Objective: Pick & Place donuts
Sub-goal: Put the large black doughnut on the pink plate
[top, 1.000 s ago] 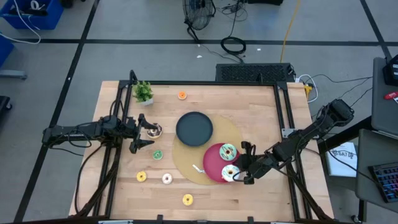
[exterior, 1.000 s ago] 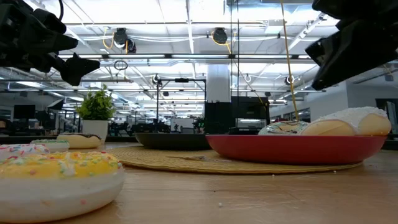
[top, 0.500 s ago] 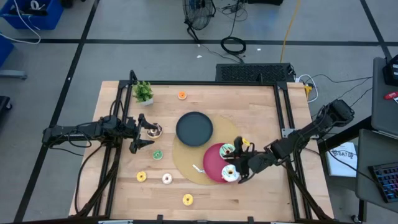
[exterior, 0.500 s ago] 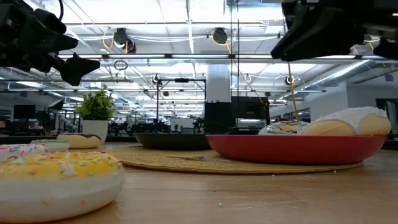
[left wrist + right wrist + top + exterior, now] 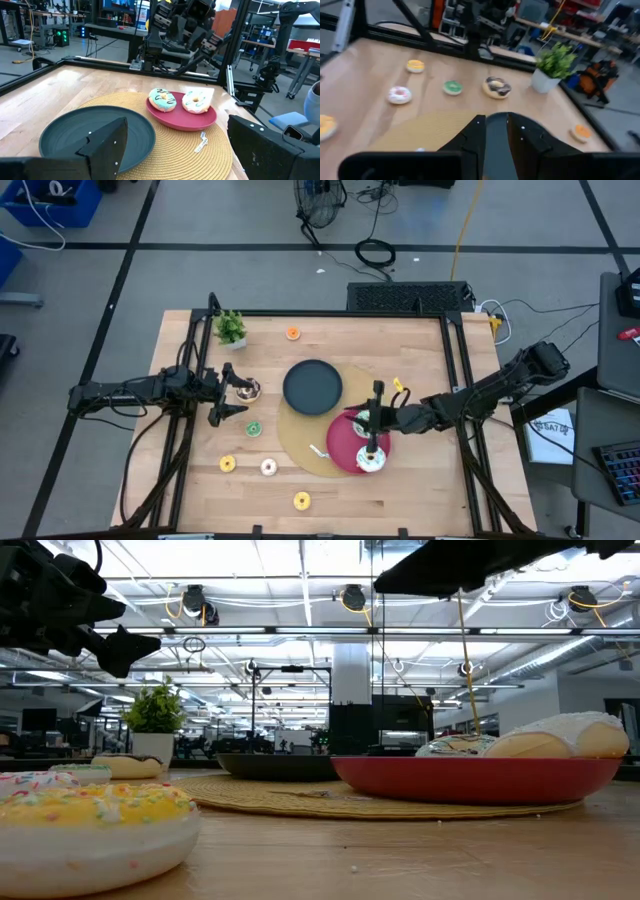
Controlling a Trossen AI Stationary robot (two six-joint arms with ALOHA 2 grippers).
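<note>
High view: we see the right gripper (image 5: 374,420) over the red plate (image 5: 343,448), covering much of the mint donut (image 5: 362,420); the white donut (image 5: 372,461) sits at the plate's near rim. The plate is on the mat (image 5: 300,442), beside the black plate (image 5: 312,386). The left gripper (image 5: 226,393) is parked at the bench's (image 5: 420,360) left side, fingers spread, next to the brown donut (image 5: 248,390). Loose on the bench are the green donut (image 5: 253,429), two yellow donuts (image 5: 227,464) (image 5: 301,501), the pink donut (image 5: 268,467) and the orange donut (image 5: 292,333) near the plant (image 5: 230,328).

Low view: only here do we see the two plated donuts rise above the red rim, while a yellow one fills the near left. The right arm is only a dark mass up top.

Left wrist view: we get the clearest look at both donuts, untouched in the red plate, with the right gripper above and behind them, clear of both. The left fingers (image 5: 105,145) are wide apart with nothing between.

Right wrist view: the right fingers (image 5: 475,132) are nearly together, a narrow slit left and nothing gripped. It shows the loose donuts but not the red plate.
</note>
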